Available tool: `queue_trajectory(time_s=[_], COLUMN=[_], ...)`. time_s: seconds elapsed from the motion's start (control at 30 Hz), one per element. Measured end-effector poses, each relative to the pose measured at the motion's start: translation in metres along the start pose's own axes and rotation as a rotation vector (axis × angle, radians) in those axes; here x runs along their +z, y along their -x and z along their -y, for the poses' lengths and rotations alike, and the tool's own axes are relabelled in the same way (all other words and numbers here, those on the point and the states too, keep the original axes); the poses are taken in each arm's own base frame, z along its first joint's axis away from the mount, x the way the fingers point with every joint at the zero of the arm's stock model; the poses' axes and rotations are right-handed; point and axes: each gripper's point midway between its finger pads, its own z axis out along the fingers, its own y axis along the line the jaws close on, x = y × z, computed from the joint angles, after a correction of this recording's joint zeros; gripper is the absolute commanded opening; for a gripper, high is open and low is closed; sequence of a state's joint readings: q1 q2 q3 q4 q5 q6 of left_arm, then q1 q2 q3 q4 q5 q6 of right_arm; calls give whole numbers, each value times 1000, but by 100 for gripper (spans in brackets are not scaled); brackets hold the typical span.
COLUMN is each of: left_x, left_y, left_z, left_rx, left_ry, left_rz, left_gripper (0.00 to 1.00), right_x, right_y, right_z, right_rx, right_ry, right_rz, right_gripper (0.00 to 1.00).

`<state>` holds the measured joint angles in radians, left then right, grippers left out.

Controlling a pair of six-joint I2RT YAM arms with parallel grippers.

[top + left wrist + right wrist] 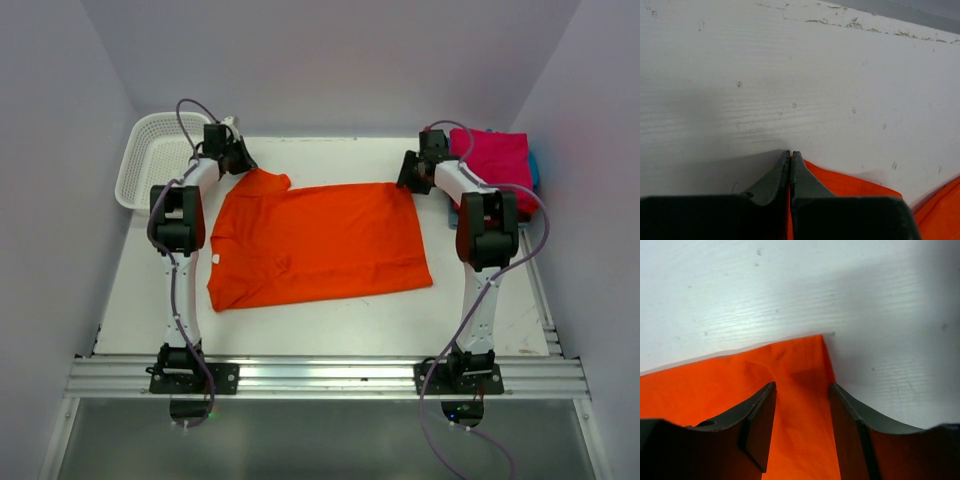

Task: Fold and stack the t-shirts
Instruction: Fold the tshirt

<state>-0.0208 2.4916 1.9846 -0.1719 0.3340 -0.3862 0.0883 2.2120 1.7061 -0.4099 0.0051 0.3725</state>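
The orange t-shirt [318, 244] lies spread flat on the white table, its neck at the left. My left gripper [243, 161] is at the shirt's far left sleeve and is shut on the cloth [850, 184], which shows between the fingers. My right gripper [408, 178] is open over the shirt's far right corner [805, 355], one finger on each side of the hem edge. A stack of folded shirts, magenta-pink [495, 156] on top with light blue under it, sits at the far right behind the right arm.
A white plastic lattice basket [150, 160] stands at the far left corner, beside the left arm. The walls enclose the table on three sides. The metal rail [320, 378] runs along the near edge.
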Motion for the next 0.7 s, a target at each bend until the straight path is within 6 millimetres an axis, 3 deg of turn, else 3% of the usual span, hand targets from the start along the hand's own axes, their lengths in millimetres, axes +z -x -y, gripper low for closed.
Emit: queue_trajectory(time_s=[0.23, 0.43, 0.7], left_x=[1, 0, 1], left_y=[-2, -2, -4], left_z=[-1, -1, 0], left_rx=[2, 2, 2], left_ry=[-2, -4, -12], left_rz=[-1, -2, -5], left_gripper=[0, 0, 0], right_x=[2, 6, 22], right_y=[18, 33, 19], right_z=[-19, -13, 0], right_rx=[1, 3, 4], right_ry=[87, 43, -16], right_rz=[33, 59, 7], right_gripper=[49, 48, 42])
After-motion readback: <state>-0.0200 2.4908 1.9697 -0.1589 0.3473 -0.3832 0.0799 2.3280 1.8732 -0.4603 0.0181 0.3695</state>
